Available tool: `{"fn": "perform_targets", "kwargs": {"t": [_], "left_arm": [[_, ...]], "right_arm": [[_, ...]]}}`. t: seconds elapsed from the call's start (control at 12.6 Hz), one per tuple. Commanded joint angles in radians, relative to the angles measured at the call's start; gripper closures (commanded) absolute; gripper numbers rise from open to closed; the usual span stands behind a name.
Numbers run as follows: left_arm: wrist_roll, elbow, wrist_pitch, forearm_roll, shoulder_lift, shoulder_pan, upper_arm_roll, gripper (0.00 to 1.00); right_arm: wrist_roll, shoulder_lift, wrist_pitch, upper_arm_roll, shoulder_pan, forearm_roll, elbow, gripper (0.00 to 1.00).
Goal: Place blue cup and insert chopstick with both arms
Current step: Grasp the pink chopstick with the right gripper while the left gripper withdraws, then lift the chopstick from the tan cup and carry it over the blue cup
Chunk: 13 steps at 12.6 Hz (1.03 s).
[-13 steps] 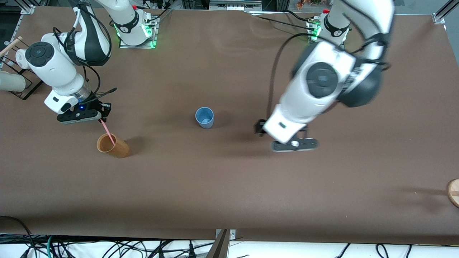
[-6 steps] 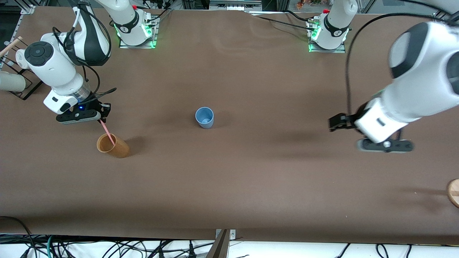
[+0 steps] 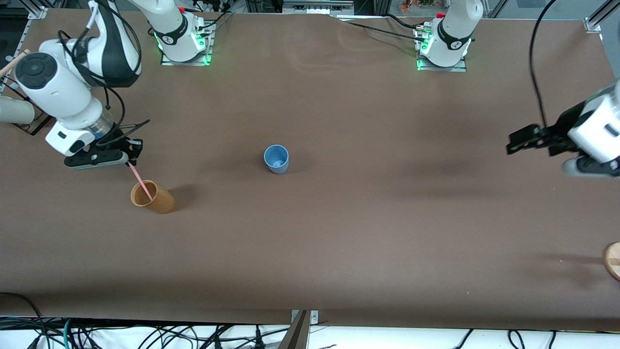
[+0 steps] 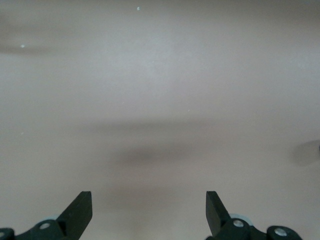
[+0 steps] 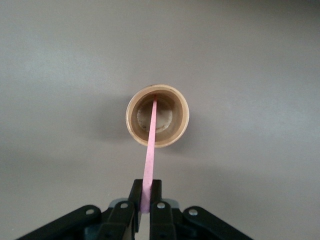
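Observation:
The blue cup (image 3: 276,159) stands upright alone at the middle of the table. My right gripper (image 3: 130,156) is shut on the pink chopstick (image 3: 141,182), just above the tan cup (image 3: 151,197) at the right arm's end. The chopstick's lower end still reaches into that tan cup. In the right wrist view the chopstick (image 5: 150,156) runs from my shut gripper (image 5: 146,200) down into the tan cup (image 5: 157,122). My left gripper (image 3: 533,140) is up over bare table at the left arm's end. In the left wrist view it (image 4: 148,209) is open and empty.
A black wire rack (image 3: 22,92) with a white cup (image 3: 14,110) lying on it and a wooden stick stands at the table edge beside the right arm. A round wooden disc (image 3: 613,260) lies at the edge at the left arm's end, nearer the front camera.
My left arm has swung away from near the blue cup to the left arm's end of the table. My right gripper has drawn the chopstick a little up, its lower end still in the tan cup.

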Motion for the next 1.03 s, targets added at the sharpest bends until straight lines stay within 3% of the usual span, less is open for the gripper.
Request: {"fn": "perform_targets", "kwargs": {"t": [0.0,0.48,0.95], "left_arm": [[0.033,-0.101,-0.09,0.002,-0.109,0.018,-0.004,0.0],[0.036,-0.175,-0.081,0.008,-0.154,0.015,0.028,0.0],[0.036,-0.162,-0.081,0.007,-0.135,0.007,0.024,0.0]], "right_arm": [[0.001,-0.007,-0.16,0.009,0.012,0.008,0.114,1.0],[0.077,0.011,-0.541,0.01,0.128,0.01,0.416,1.0],[0.362,0.062,-0.609,0.01,0.328,0.051,0.499,1.0]]}}
